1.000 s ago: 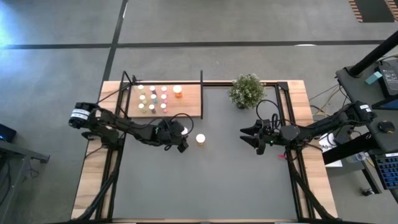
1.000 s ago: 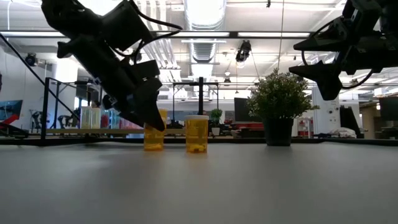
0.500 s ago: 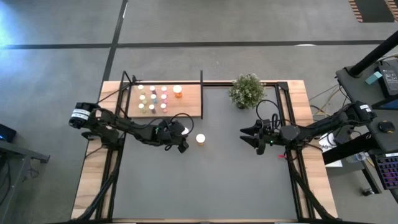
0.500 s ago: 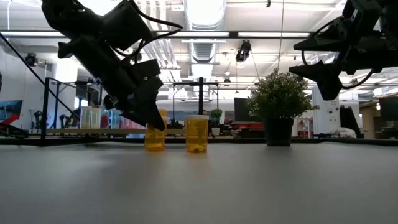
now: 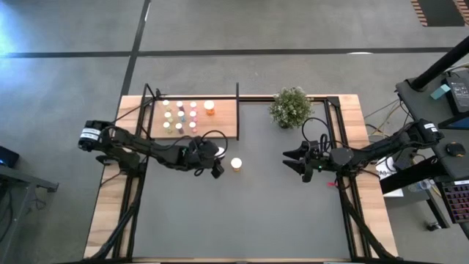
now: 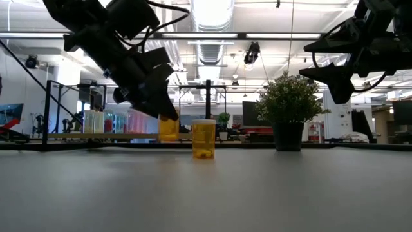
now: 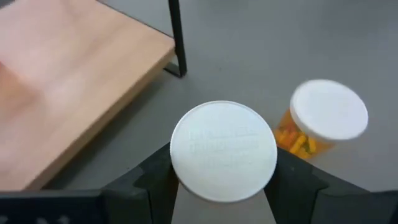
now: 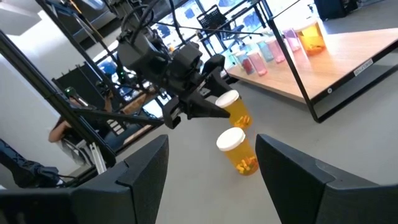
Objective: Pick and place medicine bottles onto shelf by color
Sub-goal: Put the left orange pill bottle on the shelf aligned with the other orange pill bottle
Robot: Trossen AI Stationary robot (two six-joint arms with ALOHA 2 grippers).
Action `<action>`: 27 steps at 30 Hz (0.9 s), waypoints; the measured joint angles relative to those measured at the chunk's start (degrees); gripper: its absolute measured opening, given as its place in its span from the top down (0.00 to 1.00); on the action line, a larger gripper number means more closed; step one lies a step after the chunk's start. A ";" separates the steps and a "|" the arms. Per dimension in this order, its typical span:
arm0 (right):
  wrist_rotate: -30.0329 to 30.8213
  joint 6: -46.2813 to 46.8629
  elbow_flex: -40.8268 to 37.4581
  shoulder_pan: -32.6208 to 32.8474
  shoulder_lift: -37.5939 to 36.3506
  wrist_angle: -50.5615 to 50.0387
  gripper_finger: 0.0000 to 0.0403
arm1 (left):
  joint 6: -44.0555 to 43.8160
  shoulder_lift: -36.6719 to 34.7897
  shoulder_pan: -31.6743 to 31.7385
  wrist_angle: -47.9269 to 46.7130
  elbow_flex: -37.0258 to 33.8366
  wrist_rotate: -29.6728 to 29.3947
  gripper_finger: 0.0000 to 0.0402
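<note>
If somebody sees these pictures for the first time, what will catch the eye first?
Probably the left gripper, shut on an orange bottle and holding it above the grey table near the wooden shelf. A second orange bottle stands on the table beside it. The right gripper hangs open near the green plant.

Dark grey worktop [image 5: 242, 220] lying open in front, black metal shelf post [image 7: 177, 37] and white-capped orange bottle [image 5: 236, 164] standing close by, bushy green plant [image 5: 290, 107] crowding the far edge
</note>
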 joint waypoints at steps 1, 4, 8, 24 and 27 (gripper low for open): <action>0.00 0.00 0.00 0.00 -0.02 0.02 0.43 | 0.02 -0.15 0.02 -0.26 0.23 -0.32 0.55; 0.00 0.00 0.00 -0.02 -0.02 0.02 0.43 | 0.11 -0.29 0.02 0.01 1.25 -2.14 0.55; 0.00 0.00 0.00 -0.01 -0.01 0.02 0.43 | 0.11 -0.34 0.17 0.09 1.68 -3.12 0.55; 0.00 0.00 0.00 0.00 0.00 0.02 0.43 | 0.70 -1.12 3.49 2.83 1.93 -4.14 0.55; -0.02 0.00 0.00 0.00 -0.01 0.01 0.43 | 3.02 -1.24 4.54 5.03 1.99 -4.13 0.55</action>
